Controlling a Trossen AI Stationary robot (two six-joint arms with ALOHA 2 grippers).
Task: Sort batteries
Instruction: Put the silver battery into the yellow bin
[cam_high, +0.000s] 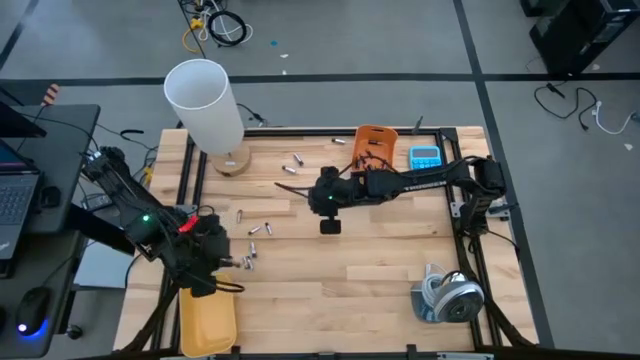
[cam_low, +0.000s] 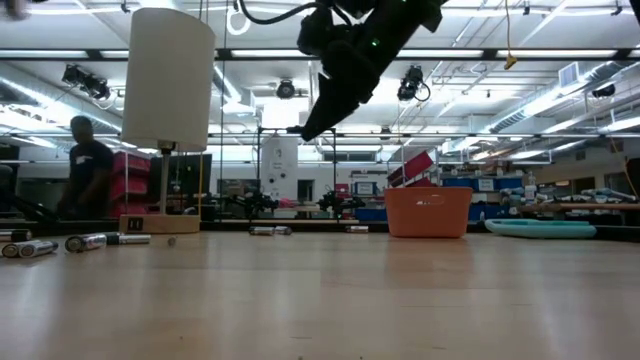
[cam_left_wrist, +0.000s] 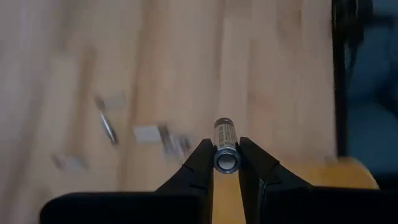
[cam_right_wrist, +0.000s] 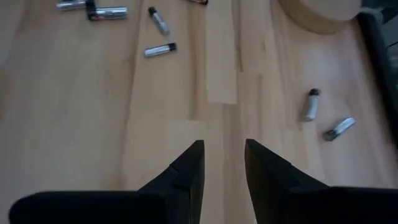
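- Left wrist view: left gripper (cam_left_wrist: 226, 163) was clenched on one silvery battery (cam_left_wrist: 225, 144), held end-on between the fingertips (cam_left_wrist: 202, 163), lifted off the table (cam_left_wrist: 273, 74)
- High view put that gripper (cam_high: 213, 247) at the table's left edge, just beside the yellow tray (cam_high: 207, 318)
- Right gripper (cam_right_wrist: 223, 163) was released, nothing between its fingers, hovering above mid-table (cam_high: 329, 226)
- Loose batteries (cam_high: 262, 229) lay scattered between the two arms; another few (cam_high: 293, 162) near the lamp base (cam_high: 231, 162), also seen from the right wrist (cam_right_wrist: 311, 104); in the low view several lay at the far left (cam_low: 86, 241)
- Risk: grip looked to sit near one end of the cell, most of its length sticking out forward; any swing could pivot it out, and it'd probably roll back into the unsorted pile or off the table edge
- Risk: the tray sat close to the table's near edge; a drop near its rim could bounce out
- Risk: silvery and dark cells lay mixed and close; mis-sorting likely if type was misjudged
- Containers: the yellow tray looked empty as far as I could tell; orange bin (cam_high: 375, 145) at the far side by the blue calculator (cam_high: 425, 157), contents partly hidden in the high view, and low view (cam_low: 428, 212) showed only its wall
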